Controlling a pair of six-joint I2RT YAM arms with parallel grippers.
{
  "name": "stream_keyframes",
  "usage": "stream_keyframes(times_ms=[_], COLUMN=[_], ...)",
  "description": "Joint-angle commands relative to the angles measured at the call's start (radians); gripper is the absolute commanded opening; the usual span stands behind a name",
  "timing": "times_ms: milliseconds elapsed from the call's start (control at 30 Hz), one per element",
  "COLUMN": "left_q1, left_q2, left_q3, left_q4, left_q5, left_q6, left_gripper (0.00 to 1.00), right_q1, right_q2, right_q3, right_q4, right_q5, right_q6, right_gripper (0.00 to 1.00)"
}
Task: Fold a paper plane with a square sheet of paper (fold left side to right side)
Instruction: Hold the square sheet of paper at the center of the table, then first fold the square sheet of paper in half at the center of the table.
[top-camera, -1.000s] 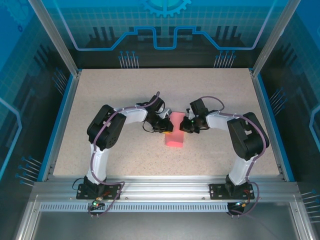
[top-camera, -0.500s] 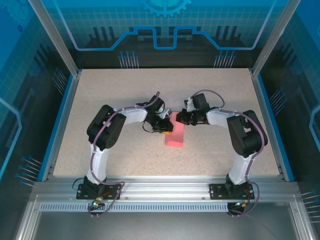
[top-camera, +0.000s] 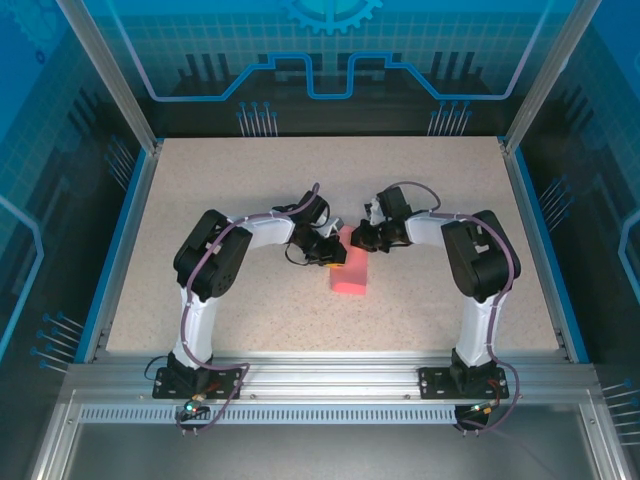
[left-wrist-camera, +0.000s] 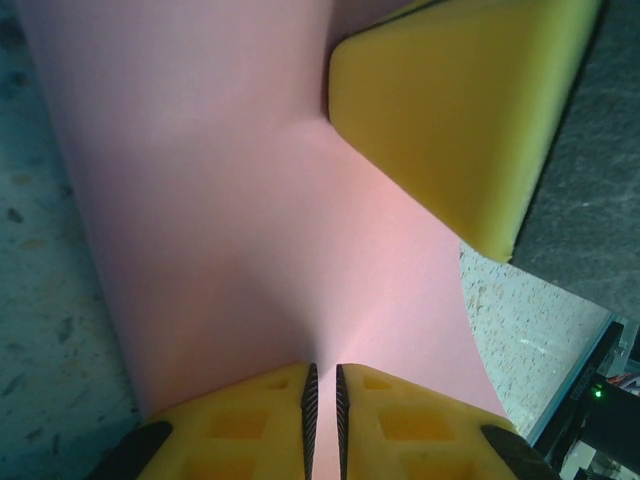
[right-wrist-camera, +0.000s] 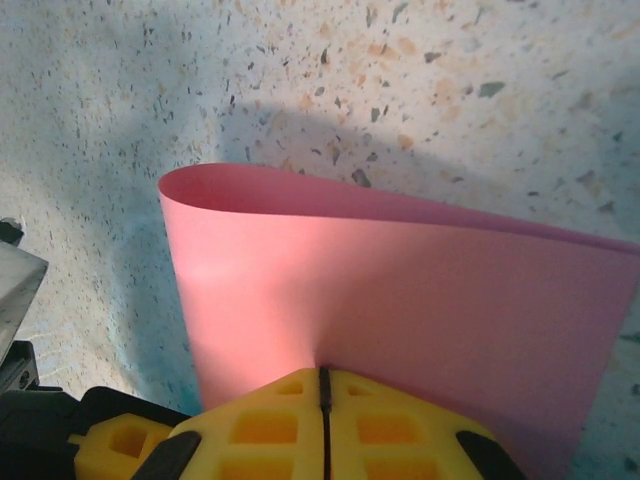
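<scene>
Right claw (top-camera: 352, 238) shifted left; its wrist view shows sheet (right-wrist-camera: 400, 300) pinched.

Pink square sheet of paper (left-wrist-camera: 250, 200) between the left tool's (left-wrist-camera: 323, 400) close-set fingertips (left-wrist-camera: 250, 425) — speckled table (left-wrist-camera: 40, 300) alongside

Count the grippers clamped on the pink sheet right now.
1. The left gripper only presses on the pink sheet; the right gripper pinches it at the far end, from the right. Only the right one is shut on the paper.
</scene>
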Motion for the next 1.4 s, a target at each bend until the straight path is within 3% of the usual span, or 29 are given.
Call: stream_keyframes(times_ms=[0, 967, 1200, 1367], left_q1=[-0.022, -0.088, -0.088, -0.033], left_q2=[-0.020, -0.222, -0.271, -0.314], left_q3=[-0.050, -0.325, -0.317, -0.240], left_q4=[-0.070, -0.071, -0.081, -0.083], left_q5=[-0.031, 0.011, 0.015, 0.027], left_q6=[0.033, 0.081, 0.077, 0.050], left_gripper=[0.17, 0.18, 0.20, 0.24], right_q1=[0.009, -0.004, -0.004, -0.004], right_q2=[0.035, 0.058, 0.049, 0.044], right_q3=[0.017, 0.028, 0.029, 0.027], right_q4=[-0.088, -0.151, -0.149, -0.143], right_q5=[0.057, 0.101, 0.100, 0.094], right_q6=[-0.023, -0.024, -0.033, -0.039], right_gripper=[0.07, 0.06, 0.06, 0.06])
